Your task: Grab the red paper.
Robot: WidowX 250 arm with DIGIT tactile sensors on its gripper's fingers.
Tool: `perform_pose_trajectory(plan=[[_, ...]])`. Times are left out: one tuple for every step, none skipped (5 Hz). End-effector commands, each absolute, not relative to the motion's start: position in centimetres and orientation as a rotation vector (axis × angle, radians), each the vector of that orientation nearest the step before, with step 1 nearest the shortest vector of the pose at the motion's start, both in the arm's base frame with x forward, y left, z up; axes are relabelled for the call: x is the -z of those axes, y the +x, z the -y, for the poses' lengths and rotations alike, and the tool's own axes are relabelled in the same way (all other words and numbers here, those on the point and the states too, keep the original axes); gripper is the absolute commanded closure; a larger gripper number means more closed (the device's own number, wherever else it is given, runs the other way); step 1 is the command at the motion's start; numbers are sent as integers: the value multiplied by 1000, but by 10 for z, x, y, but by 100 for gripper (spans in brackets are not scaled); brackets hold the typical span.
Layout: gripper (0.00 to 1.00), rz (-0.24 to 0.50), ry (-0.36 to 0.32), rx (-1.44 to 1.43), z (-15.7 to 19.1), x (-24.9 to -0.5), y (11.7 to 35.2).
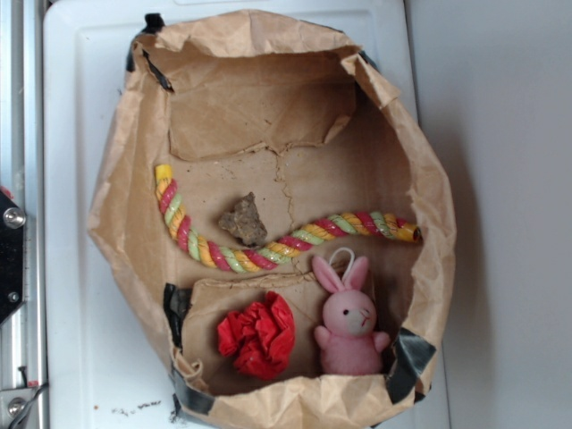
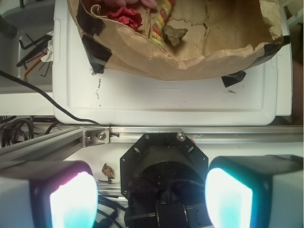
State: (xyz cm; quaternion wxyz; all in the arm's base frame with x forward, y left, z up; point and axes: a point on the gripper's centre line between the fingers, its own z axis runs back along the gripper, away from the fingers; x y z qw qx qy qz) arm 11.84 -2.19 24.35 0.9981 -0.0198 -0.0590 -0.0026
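The hand (image 2: 151, 199), fingers wide apart and empty, hangs well short of the paper bag (image 2: 190, 61). The red paper (image 2: 126, 16) lies ahead and left; descend vertically, avoiding the plush bunny (image 1: 349, 326).

The red paper (image 1: 258, 335) lies in the bag (image 1: 116, 223), just left of the bunny (image 1: 350, 326).

A lab bench: aluminium rail (image 2: 190, 134), loose cables (image 2: 28, 52), and a taped paper bin (image 1: 125, 223) on a white tray (image 2: 166, 102).
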Motion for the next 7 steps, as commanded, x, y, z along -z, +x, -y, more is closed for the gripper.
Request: perform_pose_trajectory(plan=[[0,118,-40,5,22,-244,118],[0,147,20,6,17,-245,142],[0,173,59,-21,14,-247,155],[0,178,74,-33,7,-240,167],[0,199,79,36,3,-225,185],[0,215,47,94,-3,-212,202],[0,220,46,116,-9,-202,217]])
